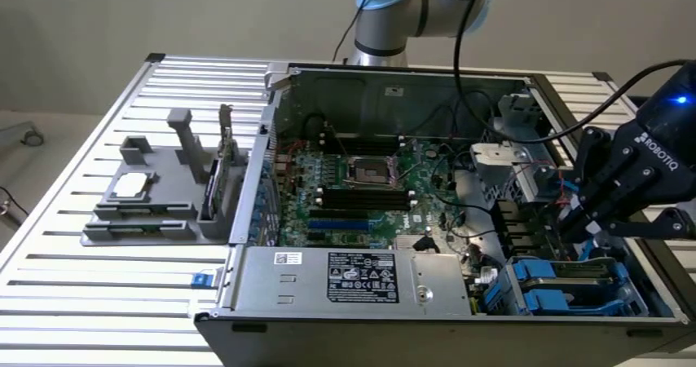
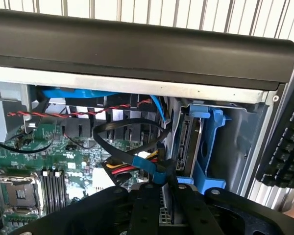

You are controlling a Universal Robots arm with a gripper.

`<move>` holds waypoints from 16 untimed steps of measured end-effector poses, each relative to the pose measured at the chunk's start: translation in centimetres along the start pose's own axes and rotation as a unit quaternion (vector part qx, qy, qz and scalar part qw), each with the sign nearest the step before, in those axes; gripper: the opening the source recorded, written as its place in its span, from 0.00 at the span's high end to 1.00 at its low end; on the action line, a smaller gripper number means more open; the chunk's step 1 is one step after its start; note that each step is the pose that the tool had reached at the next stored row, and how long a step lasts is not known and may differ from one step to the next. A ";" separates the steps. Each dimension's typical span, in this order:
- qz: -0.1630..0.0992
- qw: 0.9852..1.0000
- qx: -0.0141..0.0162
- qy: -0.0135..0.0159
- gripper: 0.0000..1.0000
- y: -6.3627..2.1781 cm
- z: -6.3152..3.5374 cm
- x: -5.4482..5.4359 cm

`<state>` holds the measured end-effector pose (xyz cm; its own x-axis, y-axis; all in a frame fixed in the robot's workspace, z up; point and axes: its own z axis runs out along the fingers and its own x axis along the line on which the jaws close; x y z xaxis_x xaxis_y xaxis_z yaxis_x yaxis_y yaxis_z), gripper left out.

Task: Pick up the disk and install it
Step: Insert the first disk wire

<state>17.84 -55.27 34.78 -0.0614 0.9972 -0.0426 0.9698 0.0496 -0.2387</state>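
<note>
The disk (image 2: 185, 142) is a grey metal drive in a bright blue carrier (image 2: 206, 147). It stands on edge in the drive bay at the corner of the open computer case (image 1: 326, 322). My gripper (image 2: 166, 198) has its black fingers (image 2: 142, 210) drawn close at the cables beside the drive bay, where a grey ribbed edge shows between them. In the exterior view my gripper (image 1: 582, 224) hangs behind the drive bay (image 1: 566, 281) on that view's right, fingers pointing down at the cables beside it.
Black and blue flat cables and red-yellow wires (image 2: 132, 164) cross just beside the disk. The motherboard (image 1: 359, 187) fills the case's middle and the power supply (image 1: 348, 277) sits at its front. A grey fixture (image 1: 163, 196) stands on the slatted table (image 1: 98, 302).
</note>
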 end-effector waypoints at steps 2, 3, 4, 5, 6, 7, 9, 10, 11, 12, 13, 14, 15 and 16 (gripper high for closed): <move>0.008 1.000 -0.004 0.001 0.84 0.00 0.02 0.0; 0.011 1.000 -0.006 0.001 0.84 0.01 0.02 0.0; 0.015 1.000 -0.008 0.002 0.84 0.01 0.04 0.0; 0.019 1.000 -0.010 0.003 0.84 0.01 0.04 0.0; 0.024 1.000 -0.011 0.004 0.84 0.02 0.03 0.0; 0.029 1.000 -0.012 0.004 0.84 0.02 0.03 0.0; 0.039 0.999 -0.013 0.004 0.84 0.01 0.04 0.0; 0.044 0.999 -0.014 0.004 0.84 0.01 0.04 0.0; 0.049 0.999 -0.015 0.003 0.84 0.01 0.04 0.0; 0.054 0.998 -0.016 0.002 0.84 0.01 0.04 0.0; 0.058 0.998 -0.017 0.002 0.84 0.01 0.04 0.0; 0.063 0.998 -0.018 0.001 0.84 0.01 0.04 0.0; 0.068 0.998 -0.018 0.000 0.84 0.01 0.04 0.0; 0.073 0.997 -0.019 -0.001 0.84 0.01 0.04 0.0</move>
<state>17.84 -55.28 34.73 0.0813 0.9937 -0.0772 0.9765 -0.0949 -0.1934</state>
